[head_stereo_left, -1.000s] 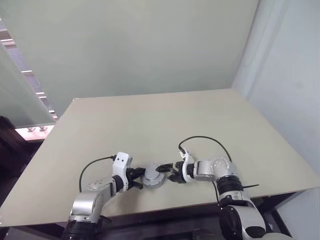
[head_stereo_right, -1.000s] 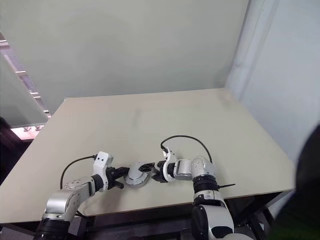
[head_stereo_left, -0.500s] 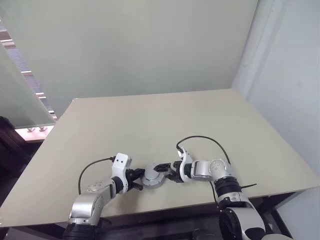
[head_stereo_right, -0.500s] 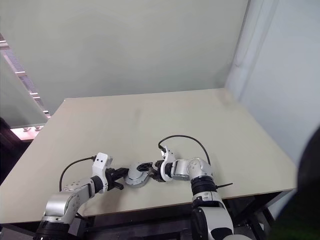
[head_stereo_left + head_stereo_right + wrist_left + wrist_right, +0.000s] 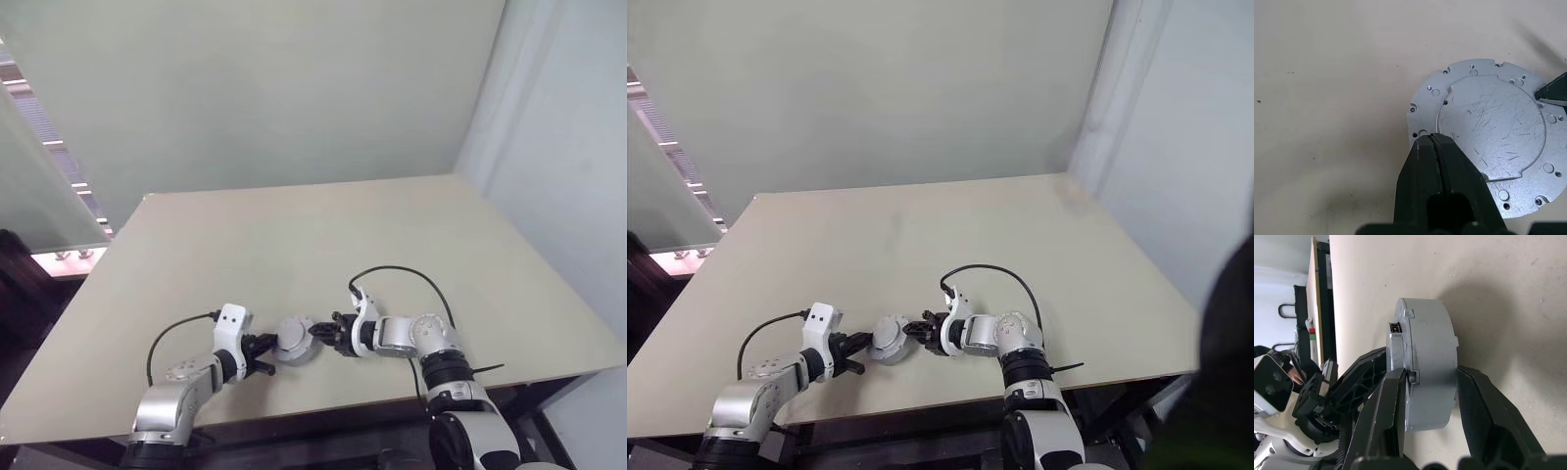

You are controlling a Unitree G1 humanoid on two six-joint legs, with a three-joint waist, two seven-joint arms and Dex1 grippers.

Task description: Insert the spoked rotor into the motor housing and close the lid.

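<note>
Motor housing [image 5: 293, 339] sits near front edge of the beige table [image 5: 313, 235], between the two grippers. In the head views it shows as a round grey metal piece, tipped up off the tabletop. Left wrist view shows its flat silver plate face [image 5: 1488, 134] with small holes round the rim and scratch marks in the middle.

Left gripper [image 5: 266, 353] comes in from the robot's left, fingers pressed together with no gap, tips touching the plate's edge [image 5: 1432, 142]; nothing is pinched between them. Right gripper [image 5: 323, 336] comes in from the robot's right, fingers [image 5: 1382, 421] part open and straddling the housing's thick grey side wall [image 5: 1425, 377]. One finger lies against the wall, the other sits just beside it; firm grip cannot be told. A black cable [image 5: 402, 279] loops over the right wrist.
</note>
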